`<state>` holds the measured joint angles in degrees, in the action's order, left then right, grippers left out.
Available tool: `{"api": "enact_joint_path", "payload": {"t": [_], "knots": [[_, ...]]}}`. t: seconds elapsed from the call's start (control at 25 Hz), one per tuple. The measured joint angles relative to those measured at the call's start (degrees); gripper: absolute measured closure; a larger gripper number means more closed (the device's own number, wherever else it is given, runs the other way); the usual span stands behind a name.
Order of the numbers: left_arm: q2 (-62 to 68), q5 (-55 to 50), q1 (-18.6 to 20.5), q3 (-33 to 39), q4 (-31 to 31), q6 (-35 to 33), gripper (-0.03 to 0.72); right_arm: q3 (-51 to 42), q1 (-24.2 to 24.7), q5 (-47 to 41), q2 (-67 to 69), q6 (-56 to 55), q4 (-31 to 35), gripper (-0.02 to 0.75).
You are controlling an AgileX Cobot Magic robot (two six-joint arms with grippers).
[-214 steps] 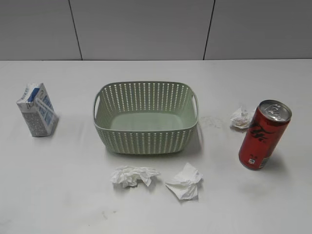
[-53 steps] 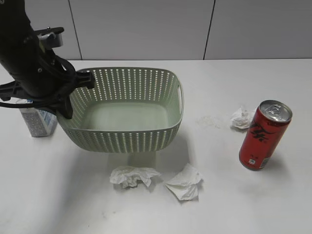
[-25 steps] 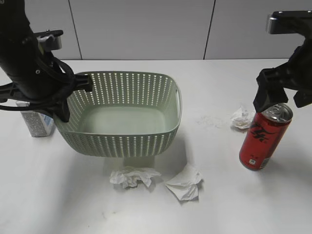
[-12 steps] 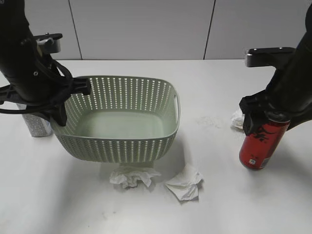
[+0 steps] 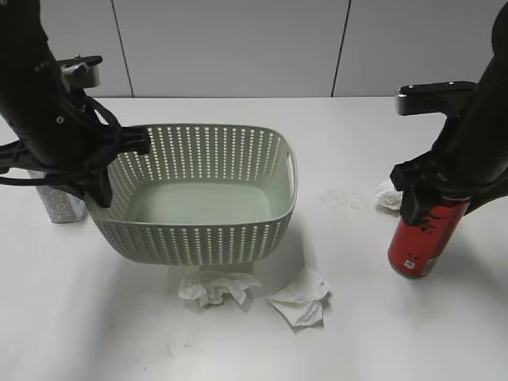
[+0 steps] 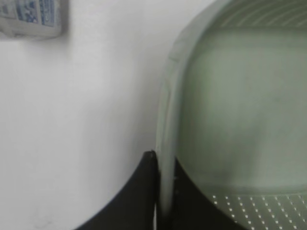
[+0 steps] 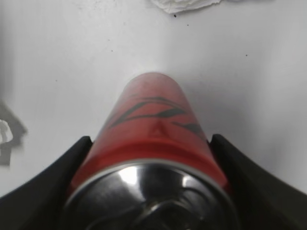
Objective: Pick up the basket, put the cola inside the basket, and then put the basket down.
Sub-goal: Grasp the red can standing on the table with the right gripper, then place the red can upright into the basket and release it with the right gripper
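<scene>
The pale green basket (image 5: 206, 238) hangs above the table, tilted, with its left rim pinched in my left gripper (image 5: 107, 171). In the left wrist view the black fingers (image 6: 163, 165) clamp the basket's rim (image 6: 168, 96), one inside and one outside. The red cola can (image 5: 421, 242) stands upright on the table at the right. My right gripper (image 5: 432, 198) is down over its top. In the right wrist view both fingers (image 7: 148, 139) press the sides of the cola (image 7: 151, 110), just below its silver lid.
A white-and-blue carton (image 5: 59, 205) stands behind the left arm, also in the left wrist view (image 6: 33, 17). Crumpled tissues lie in front of the basket (image 5: 214, 287) (image 5: 300, 298), and one beside the can (image 5: 387, 193).
The left gripper took the basket's left rim and lifted it off the table, shifting it left. The right arm came in from above and dropped over the top of the cola can.
</scene>
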<state>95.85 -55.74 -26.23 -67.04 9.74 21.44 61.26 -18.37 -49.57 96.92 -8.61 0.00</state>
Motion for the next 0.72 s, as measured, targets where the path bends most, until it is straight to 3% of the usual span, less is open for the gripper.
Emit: {"api": "enact_joint_path", "payload": {"t": [0.28,0.56,0.72], "knots": [[0.0,1.76,0.0,0.0,1.37,0.0,0.688,6.75,0.0,-9.69,0.36,2.16,-5.64,0.202],[3.94,0.63,0.0,-4.69,2.25,0.0,0.688,24.95,-0.59,-18.68,0.18,3.13,-7.29,0.202],[8.07,-1.14,-0.06,-9.49,2.49,0.0,0.688,34.84,-4.02,-19.53,0.12,3.45,-7.99,0.202]]}}
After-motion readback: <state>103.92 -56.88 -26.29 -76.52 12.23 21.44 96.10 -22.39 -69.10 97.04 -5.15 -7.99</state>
